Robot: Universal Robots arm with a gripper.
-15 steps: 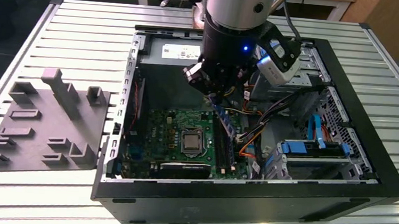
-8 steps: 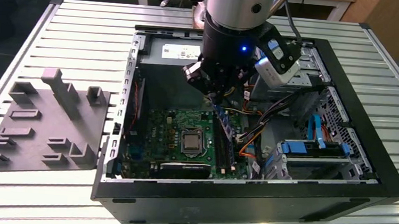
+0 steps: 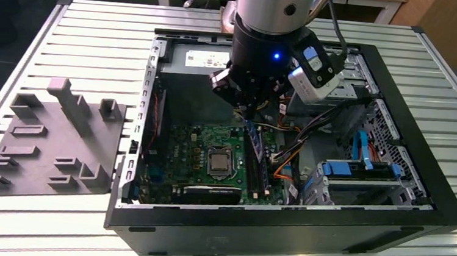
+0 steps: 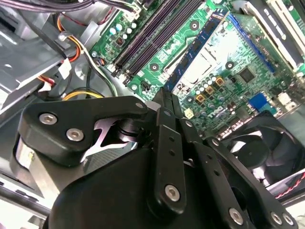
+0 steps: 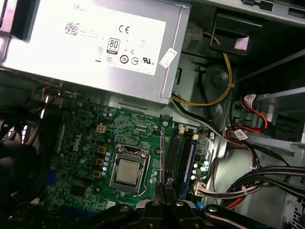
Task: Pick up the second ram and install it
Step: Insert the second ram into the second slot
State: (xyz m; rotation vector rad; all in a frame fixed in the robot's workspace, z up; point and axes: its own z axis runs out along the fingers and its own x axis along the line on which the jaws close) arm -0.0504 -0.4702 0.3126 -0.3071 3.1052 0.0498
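Tool (image 3: 245,108) | narrow, we log it clamped on the second ram (image 5: 162,155), edge-on in the first wrist view | ram inside the open computer case (image 3: 285,233), over the green motherboard (image 5: 86,157), between processor socket (image 5: 127,171) and black slots (image 5: 174,152) | grey tray (image 3: 48,144) on table (image 3: 81,31)

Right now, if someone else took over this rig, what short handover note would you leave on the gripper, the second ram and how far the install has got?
Gripper: shut on the second ram, inside the open computer case.
Ram: held on edge over the motherboard, parallel to the black memory slots, beside the processor socket in the first wrist view.
Done: ram picked up and brought into the case.
Left: the install; I cannot tell whether its lower edge has reached a slot.
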